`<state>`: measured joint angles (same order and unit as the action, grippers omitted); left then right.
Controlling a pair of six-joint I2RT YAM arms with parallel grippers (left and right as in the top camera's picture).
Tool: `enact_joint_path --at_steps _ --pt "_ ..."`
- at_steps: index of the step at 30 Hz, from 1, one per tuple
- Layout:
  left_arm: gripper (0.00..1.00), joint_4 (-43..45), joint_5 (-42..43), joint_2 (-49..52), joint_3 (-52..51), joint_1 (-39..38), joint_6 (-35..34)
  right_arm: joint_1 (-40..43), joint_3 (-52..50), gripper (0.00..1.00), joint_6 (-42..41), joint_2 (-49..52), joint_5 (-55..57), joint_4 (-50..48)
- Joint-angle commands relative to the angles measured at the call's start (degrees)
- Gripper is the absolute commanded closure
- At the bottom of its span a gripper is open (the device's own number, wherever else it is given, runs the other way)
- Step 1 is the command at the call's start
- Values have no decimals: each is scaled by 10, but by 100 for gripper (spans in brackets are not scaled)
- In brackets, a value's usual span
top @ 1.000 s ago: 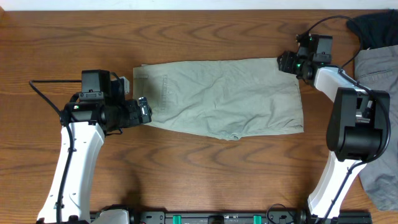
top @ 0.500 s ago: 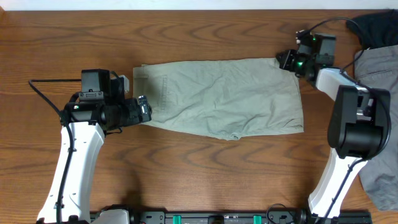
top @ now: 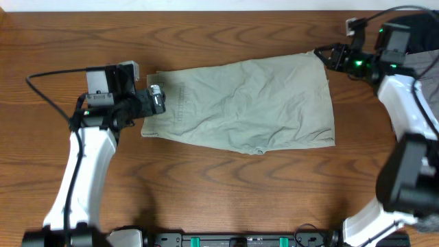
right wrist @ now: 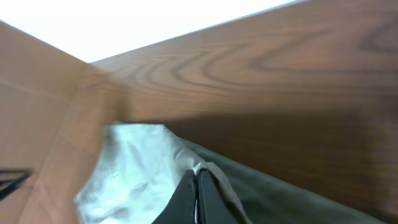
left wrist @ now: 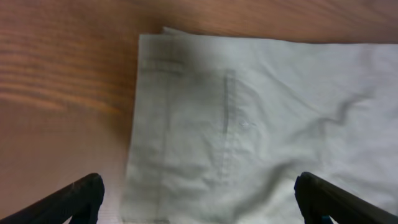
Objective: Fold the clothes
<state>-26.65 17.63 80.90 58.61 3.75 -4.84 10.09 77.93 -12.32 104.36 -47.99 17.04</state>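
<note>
The light khaki shorts [top: 247, 103] lie spread flat across the middle of the wooden table, waistband to the left. My left gripper [top: 156, 100] hovers over the waistband end. In the left wrist view it [left wrist: 202, 208] is wide open, with the waistband and a pocket seam of the shorts [left wrist: 249, 124] under it. My right gripper [top: 328, 57] is shut on the far right corner of the shorts. In the right wrist view its closed fingertips [right wrist: 198, 186] pinch the hem of the shorts [right wrist: 137, 174], lifted well off the table.
A darker grey garment [top: 431, 65] and a black cloth [top: 420, 20] lie at the far right, partly behind my right arm. The table's far edge [top: 206, 9] runs along the top. Bare wood [top: 226, 199] lies in front of the shorts.
My right gripper has moved up and toward the table's far edge, pulling the far right corner of the shorts with it. My left gripper has moved up to the waistband end, and the waistband edge has stayed in place.
</note>
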Motion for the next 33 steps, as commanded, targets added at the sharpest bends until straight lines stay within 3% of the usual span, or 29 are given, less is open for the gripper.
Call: enact_joint_path --at_steps 1,6,10,21,24,28,30,32,33 --pt "6 40 -4 61 9 21 14 -5 4 99 23 -60 17 43" --pt "10 108 -3 130 9 41 11 -5 4 99 24 -127 123 150" --pt "3 143 -3 153 9 45 11 -8 4 99 70 -154 147 205" --pt "2 208 120 189 9 45 -6 -42 4 99 126 -158 139 227" --pt "2 202 120 189 9 45 -6 -42 4 98 88 -157 205 212" --pt "2 195 120 189 9 45 -6 -34 4 94 -20 -150 412 191" --pt "2 189 120 189 9 45 -6 -24 4 93 -22 -143 435 176" --pt "2 170 120 189 9 45 -1 -11 4 85 -22 -132 433 169" --pt "2 160 120 189 9 45 4 -6 4 77 -22 -127 430 170"
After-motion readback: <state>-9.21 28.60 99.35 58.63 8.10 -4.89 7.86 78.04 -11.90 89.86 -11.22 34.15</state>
